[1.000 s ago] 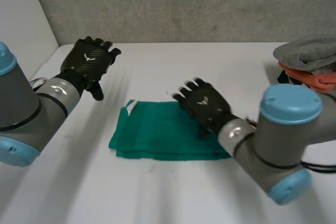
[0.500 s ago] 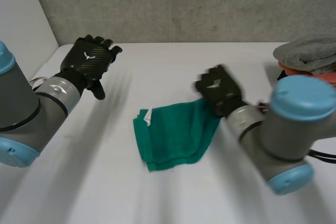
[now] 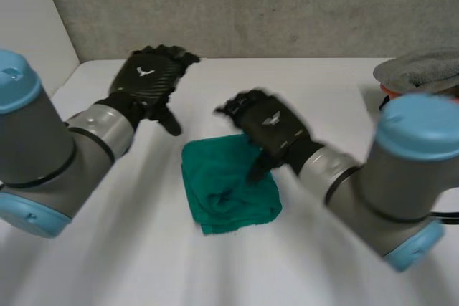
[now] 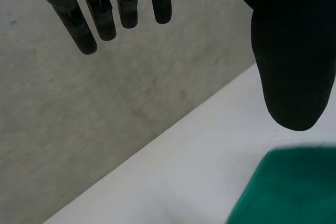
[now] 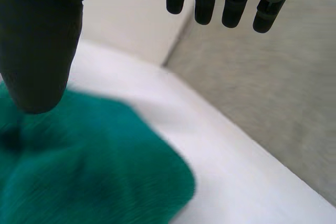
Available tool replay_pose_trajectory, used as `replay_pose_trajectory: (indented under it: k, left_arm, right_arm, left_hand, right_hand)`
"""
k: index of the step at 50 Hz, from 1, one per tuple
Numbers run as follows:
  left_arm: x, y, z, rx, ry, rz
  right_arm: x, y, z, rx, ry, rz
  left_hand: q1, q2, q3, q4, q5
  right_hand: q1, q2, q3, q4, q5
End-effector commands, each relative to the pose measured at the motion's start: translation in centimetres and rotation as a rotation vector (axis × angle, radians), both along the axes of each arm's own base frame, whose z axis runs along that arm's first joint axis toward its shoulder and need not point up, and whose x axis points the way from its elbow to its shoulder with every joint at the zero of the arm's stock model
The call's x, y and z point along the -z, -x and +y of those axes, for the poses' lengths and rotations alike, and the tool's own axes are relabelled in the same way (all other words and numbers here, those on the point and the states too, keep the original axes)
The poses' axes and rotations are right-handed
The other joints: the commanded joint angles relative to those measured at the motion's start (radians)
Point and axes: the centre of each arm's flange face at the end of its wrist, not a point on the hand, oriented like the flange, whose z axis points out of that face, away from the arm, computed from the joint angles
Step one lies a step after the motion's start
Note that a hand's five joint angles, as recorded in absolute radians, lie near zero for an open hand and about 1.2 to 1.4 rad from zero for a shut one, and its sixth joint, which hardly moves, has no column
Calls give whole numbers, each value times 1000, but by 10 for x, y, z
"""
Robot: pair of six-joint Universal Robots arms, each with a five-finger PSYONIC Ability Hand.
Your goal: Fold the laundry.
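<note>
Since the frame half a second earlier, the right robot hand point(image 3: 271, 128) had swung in from the towel's right side to hang over its far edge. The green terry towel point(image 3: 229, 191) no longer hung from it. The left robot hand point(image 3: 147, 80) had also come closer to the towel.

Towel: lay on the white worktop point(image 3: 323, 84) as a compact, doubled-over bundle. Its outline was close to square with rounded, slightly puffed edges, so no clear long axis could be read. It looked unevenly stacked at the near edge.

Right robot hand: released, fingers straight and spread, thumb apart, nothing held. The right wrist view confirmed this, with the towel point(image 5: 79, 171) lying under the thumb point(image 5: 37, 40) and bare worktop beyond the fingertips. I could not tell whether the thumb tip touched the cloth.

Left robot hand: also released, fingers extended, in the air beyond the towel's far-left corner and clearly apart from it. In its wrist view only a corner of the towel point(image 4: 289, 187) lay below the thumb point(image 4: 291, 51).

Other items: a folded grey towel point(image 3: 419, 69) sat on a pile well to the right of the green towel.

Judgement: the fold looked nearly finished. The right robot hand was much the nearer, with the towel directly beneath and on its near side, so any pressing flat or squaring would fall to it.
</note>
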Motion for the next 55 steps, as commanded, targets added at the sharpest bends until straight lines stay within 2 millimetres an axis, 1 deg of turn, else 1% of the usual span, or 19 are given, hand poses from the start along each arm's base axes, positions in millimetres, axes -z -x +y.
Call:
replay_pose_trajectory:
  k: [1,3,4,6,10,11,18,24,31,35,39,40,42,43,45,46,48,49,55]
  left_arm:
    - [14,39,27,38,-116,99]
    - [23,46,33,20,-146,91]
    - [33,52,37,-9,-171,66]
    - [42,54,41,-51,-195,37]
    - [63,49,40,-156,-247,-39]
    - [71,46,39,-182,-264,-63]
    - [108,42,41,-179,-300,-210]
    - [127,31,34,-196,-304,-312]
    - [133,23,27,-210,-300,-362]
    - [123,26,25,-199,-276,-338]
    - [88,30,22,-166,-208,-267]
    - [72,32,20,-147,-178,-233]
    - [57,34,20,-115,-149,-199]
    - [44,36,19,-73,-123,-171]
    - [32,40,20,-12,-100,-144]
    - [20,43,19,48,-79,-119]
    - [10,45,18,101,-60,-98]
    - [4,45,17,133,-51,-89]
    - [-23,50,28,389,-68,-66]
  right_arm:
    - [-18,29,-25,130,-163,-91]
    - [-16,28,-29,135,-196,-74]
    - [-5,24,-35,138,-248,-45]
    - [6,21,-40,141,-292,-19]
    - [23,15,-52,141,-378,28]
    - [32,13,-56,139,-411,47]
    - [64,5,-70,139,-447,120]
    - [84,-1,-65,110,-406,226]
    - [85,2,-67,131,-287,346]
    - [73,0,-64,121,-232,363]
    - [48,-3,-57,113,-160,333]
    - [38,-3,-54,120,-124,316]
    - [30,-4,-49,127,-77,300]
    - [23,-5,-43,136,-36,284]
    - [19,-6,-33,136,0,271]
    - [18,-7,-22,127,29,259]
    - [20,-8,-9,112,45,253]
    - [29,-8,4,89,44,257]
    - [61,-7,35,39,27,280]
  left_hand:
    - [30,30,22,31,9]
    - [30,30,22,31,9]
    - [27,27,19,28,6]
    - [27,27,19,28,6]
    - [22,21,14,22,0]
    - [22,21,14,22,0]
    - [16,16,8,16,-5]
    - [16,16,8,16,-5]
    - [13,13,5,13,-8]
    - [4,4,-4,5,-17]
    - [-5,-5,-13,-4,-26]
    - [-11,-11,-19,-10,-32]
    - [-17,-17,-25,-16,-38]
    - [-19,-20,-28,-19,-41]
    - [-25,-26,-33,-25,-47]
    - [-28,-28,-36,-28,-49]
    - [-28,-28,-36,-28,-50]
    - [-28,-28,-36,-28,-50]
    - [-25,-26,-33,-25,-47]
  right_hand:
    - [-45,-33,-31,-29,-43]
    - [-45,-33,-31,-29,-43]
    - [-45,-33,-31,-29,-43]
    - [-45,-33,-31,-29,-43]
    - [-45,-33,-31,-29,-43]
    - [-45,-33,-31,-29,-43]
    - [-45,-33,-31,-29,-43]
    - [-45,-33,-31,-29,-43]
    - [-45,-33,-31,-29,-43]
    - [-45,-33,-31,-29,-43]
    - [-45,-33,-31,-29,-43]
    - [-45,-33,-31,-29,-43]
    - [-45,-33,-31,-29,-43]
    - [-45,-33,-31,-29,-43]
    - [-45,-33,-31,-29,-43]
    - [-45,-33,-31,-29,-43]
    - [-45,-33,-31,-29,-43]
    - [-45,-33,-31,-29,-43]
    - [-45,-33,-31,-29,-43]
